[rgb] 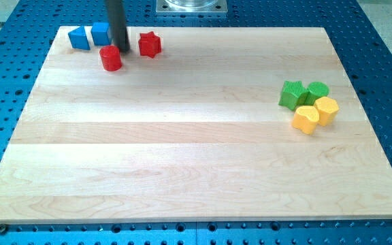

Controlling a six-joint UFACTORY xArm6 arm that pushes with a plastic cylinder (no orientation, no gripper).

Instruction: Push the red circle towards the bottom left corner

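red circle (111, 58), tip (123, 50) touching upper right

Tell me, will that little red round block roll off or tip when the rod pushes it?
The red circle stands squat and flat-ended, so it probably slides without tipping. My tip touches its upper-right edge, so it may veer slightly. The wooden board looks smooth.

**Two clusters of blocks on a board**

All places are given relative to the board (182, 150). Near its top-left corner sit four blocks in a loose row: the blue triangle (79, 38) nearest the corner, the blue cube (101, 33) just beside it, then the red circle (111, 58) slightly lower, and the red star (149, 45) furthest right. My tip (123, 50) stands against the red circle's upper-right side. Near the board's right edge, above mid-height, four blocks huddle together: green star (292, 94) and green circle (318, 90) above, yellow heart (305, 119) and a yellow block (327, 109) below.
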